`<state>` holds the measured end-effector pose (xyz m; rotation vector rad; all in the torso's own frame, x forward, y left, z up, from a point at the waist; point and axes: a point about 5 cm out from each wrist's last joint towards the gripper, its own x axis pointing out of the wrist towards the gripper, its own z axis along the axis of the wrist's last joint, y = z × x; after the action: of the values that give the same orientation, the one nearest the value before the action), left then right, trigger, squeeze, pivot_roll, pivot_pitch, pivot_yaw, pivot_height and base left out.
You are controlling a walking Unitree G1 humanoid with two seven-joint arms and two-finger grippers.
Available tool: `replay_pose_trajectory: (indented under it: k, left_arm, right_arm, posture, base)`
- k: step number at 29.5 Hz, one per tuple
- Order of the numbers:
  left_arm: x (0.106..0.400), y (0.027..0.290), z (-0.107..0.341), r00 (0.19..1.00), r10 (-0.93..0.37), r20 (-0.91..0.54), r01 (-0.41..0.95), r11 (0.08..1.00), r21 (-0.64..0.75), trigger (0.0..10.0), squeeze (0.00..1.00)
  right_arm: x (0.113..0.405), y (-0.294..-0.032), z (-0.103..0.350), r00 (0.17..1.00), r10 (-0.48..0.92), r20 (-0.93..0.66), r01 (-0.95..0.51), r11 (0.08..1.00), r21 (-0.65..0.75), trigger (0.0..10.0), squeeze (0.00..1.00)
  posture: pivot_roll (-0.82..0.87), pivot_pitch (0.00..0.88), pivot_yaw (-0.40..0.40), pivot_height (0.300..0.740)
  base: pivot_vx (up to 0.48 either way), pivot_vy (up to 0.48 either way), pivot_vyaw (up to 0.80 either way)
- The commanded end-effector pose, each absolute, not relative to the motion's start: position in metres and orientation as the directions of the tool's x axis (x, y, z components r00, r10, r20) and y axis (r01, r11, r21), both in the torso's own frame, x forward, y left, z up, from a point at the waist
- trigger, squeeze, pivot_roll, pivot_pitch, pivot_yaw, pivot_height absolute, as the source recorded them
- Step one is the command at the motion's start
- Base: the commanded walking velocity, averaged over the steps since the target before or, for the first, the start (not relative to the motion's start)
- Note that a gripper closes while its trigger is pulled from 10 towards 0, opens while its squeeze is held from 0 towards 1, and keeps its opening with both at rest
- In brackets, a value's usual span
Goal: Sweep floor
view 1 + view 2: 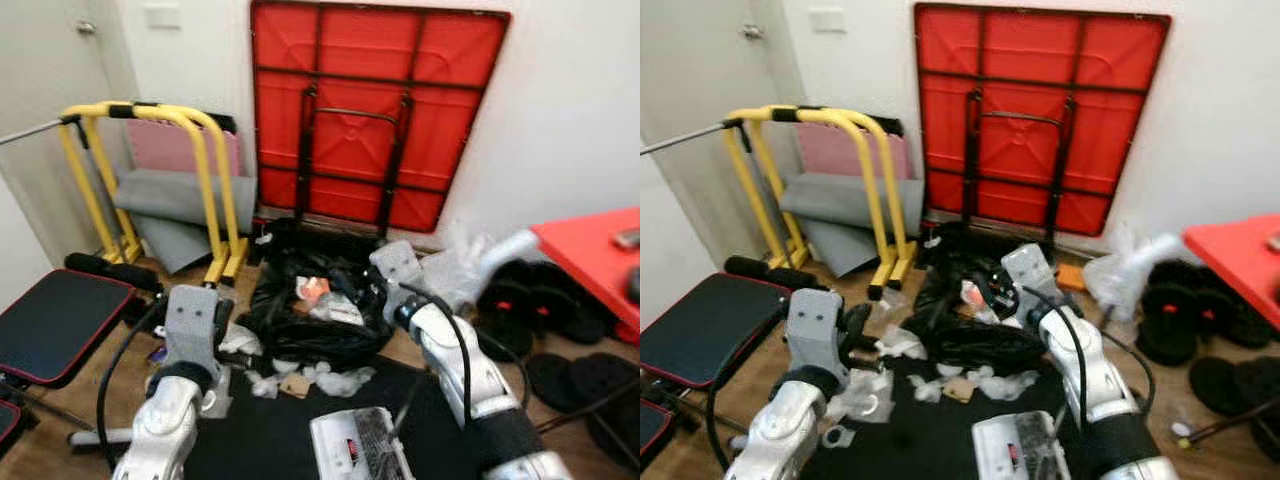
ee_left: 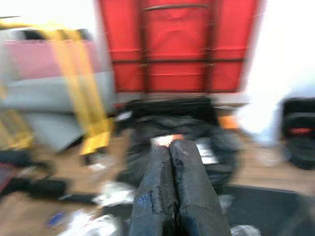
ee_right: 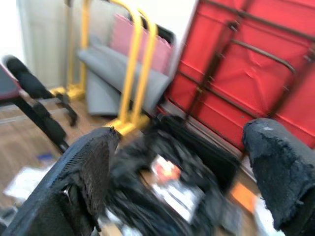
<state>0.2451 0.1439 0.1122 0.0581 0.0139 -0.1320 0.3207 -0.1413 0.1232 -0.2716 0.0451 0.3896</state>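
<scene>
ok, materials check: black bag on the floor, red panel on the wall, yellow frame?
Black bag: looks like thin plastic film, glossy and crumpled, with soft folds catching light.
Red panel: likely moulded plastic, semi-gloss, ribbed into sections; the dark legs folded on it look like metal tube.
Yellow frame: probably painted metal tube, smoothly bent, with dark padded grips on top.
</scene>
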Motion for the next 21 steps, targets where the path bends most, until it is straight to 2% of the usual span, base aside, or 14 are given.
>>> replay_pose_trajectory:
  k: [1,21]
  left_arm:
    - [0.2449,0.1492,0.1133,0.993,-0.118,-0.013,0.118,0.99,0.078,10.0,0.0]
    - [0.2475,0.1521,0.1141,0.996,-0.089,-0.02,0.091,0.993,0.069,10.0,0.0]
  right_arm:
    - [0.3216,-0.1372,0.1248,0.921,0.38,-0.088,-0.389,0.887,-0.249,10.0,0.0]
    - [0.3248,-0.137,0.132,0.929,0.366,-0.054,-0.367,0.892,-0.266,10.0,0.0]
  posture:
    - [-0.08,0.0,-0.039,0.74]
    - [-0.09,0.0,-0.04,0.74]
  base:
    - [0.0,-0.307,0.0]
    - [0.0,0.0,0.0]
